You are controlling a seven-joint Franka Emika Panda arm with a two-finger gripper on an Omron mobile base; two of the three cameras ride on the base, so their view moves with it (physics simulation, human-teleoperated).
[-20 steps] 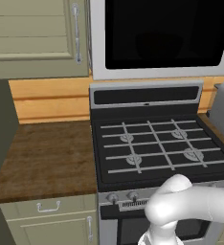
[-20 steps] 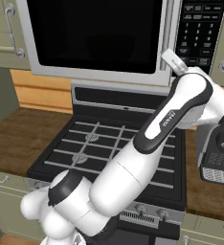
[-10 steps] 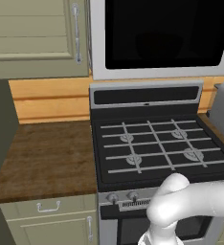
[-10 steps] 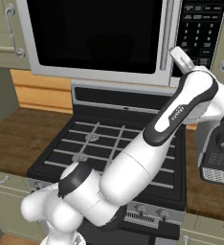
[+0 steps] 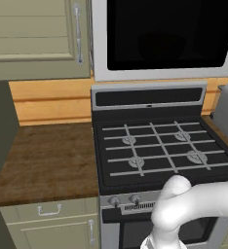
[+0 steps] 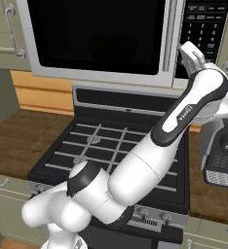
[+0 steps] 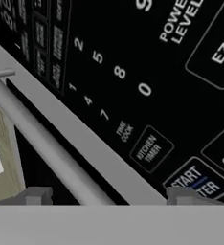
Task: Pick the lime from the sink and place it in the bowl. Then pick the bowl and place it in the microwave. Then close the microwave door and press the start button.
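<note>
Where the left base view looks down on the stove (image 5: pixel 160 146), the microwave (image 5: pixel 160 39) is seen shut above it. In the right base view, the gripper (image 6: pixel 193 52) is raised against the keypad (image 6: pixel 203 29), just right of the door handle (image 6: pixel 170 39). In the hand view, the fingertips (image 7: pixel 37 195) are spread wide, nothing between them; the start button (image 7: pixel 196 181) lies just ahead.
</note>
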